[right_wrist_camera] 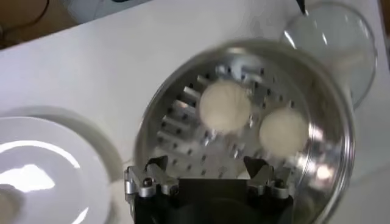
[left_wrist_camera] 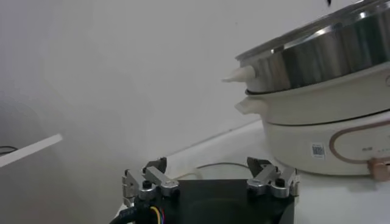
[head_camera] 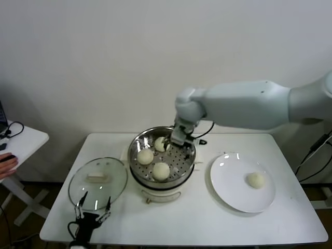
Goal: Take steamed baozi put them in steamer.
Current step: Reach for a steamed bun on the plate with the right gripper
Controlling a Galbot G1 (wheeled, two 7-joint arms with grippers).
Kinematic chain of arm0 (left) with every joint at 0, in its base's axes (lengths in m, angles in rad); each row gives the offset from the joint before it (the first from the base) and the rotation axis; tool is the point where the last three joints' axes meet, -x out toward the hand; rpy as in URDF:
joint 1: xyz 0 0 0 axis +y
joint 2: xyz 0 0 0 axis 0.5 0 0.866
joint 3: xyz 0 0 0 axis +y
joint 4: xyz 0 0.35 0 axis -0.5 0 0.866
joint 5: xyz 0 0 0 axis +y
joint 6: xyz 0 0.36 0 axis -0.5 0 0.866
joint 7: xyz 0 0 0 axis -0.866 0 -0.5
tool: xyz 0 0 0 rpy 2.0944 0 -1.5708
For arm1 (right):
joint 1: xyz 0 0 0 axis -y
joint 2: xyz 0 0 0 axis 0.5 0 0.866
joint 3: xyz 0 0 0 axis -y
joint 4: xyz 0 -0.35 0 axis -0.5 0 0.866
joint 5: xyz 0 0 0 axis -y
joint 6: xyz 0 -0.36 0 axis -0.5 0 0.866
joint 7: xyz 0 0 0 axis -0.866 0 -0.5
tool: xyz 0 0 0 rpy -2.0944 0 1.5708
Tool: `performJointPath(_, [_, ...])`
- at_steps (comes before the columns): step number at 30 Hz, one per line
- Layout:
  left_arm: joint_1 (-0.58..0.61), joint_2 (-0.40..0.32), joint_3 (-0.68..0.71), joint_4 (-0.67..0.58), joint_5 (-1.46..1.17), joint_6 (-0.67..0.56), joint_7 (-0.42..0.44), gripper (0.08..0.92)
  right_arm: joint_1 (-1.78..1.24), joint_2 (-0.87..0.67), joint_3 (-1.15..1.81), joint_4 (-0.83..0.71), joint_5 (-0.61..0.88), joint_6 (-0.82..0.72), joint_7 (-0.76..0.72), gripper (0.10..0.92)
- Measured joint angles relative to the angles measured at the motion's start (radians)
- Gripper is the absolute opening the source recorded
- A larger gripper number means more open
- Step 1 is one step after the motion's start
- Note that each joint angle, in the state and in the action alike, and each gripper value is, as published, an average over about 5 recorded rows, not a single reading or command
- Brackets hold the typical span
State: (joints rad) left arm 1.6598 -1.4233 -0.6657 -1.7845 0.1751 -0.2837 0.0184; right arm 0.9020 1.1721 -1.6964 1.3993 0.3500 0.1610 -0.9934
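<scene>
The steamer (head_camera: 137,143) stands mid-table with three steamed baozi on its perforated tray: one at the left (head_camera: 145,155), one at the front (head_camera: 161,170) and one at the back (head_camera: 161,143). A further baozi (head_camera: 255,179) lies on the white plate (head_camera: 228,176) to the right. My right gripper (head_camera: 174,141) hangs over the steamer's back right, right beside the back baozi, open and holding nothing. In the right wrist view this gripper (right_wrist_camera: 205,164) is open above the tray, with two baozi (right_wrist_camera: 225,106) (right_wrist_camera: 284,131) ahead of it. My left gripper (head_camera: 93,211) (left_wrist_camera: 210,167) waits open at the table's front left.
A round glass lid (head_camera: 97,179) (right_wrist_camera: 332,36) lies flat left of the steamer (left_wrist_camera: 329,91), just beyond my left gripper. A small side table (head_camera: 23,140) stands at far left with a person's hand (head_camera: 6,165) on it. Cables trail at the right edge.
</scene>
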Motion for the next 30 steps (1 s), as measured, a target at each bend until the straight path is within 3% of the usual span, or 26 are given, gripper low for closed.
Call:
performJointPath(12, [-0.011, 0.003, 0.015, 0.006, 0.0, -0.001, 0.002, 0.823, 0.054, -0.281, -0.143, -0.047, 0.142, -0.207, -0.051, 0.823])
performJointPath(20, [-0.007, 0.003, 0.008, 0.013, -0.001, -0.001, 0.002, 0.823, -0.059, -0.419, -0.119, -0.096, 0.082, -0.29, -0.038, 0.823])
performJointPath(30, [0.005, 0.0, -0.002, 0.016, 0.006, -0.001, 0.002, 0.823, -0.261, -0.473, 0.007, -0.185, -0.032, -0.32, -0.026, 0.823])
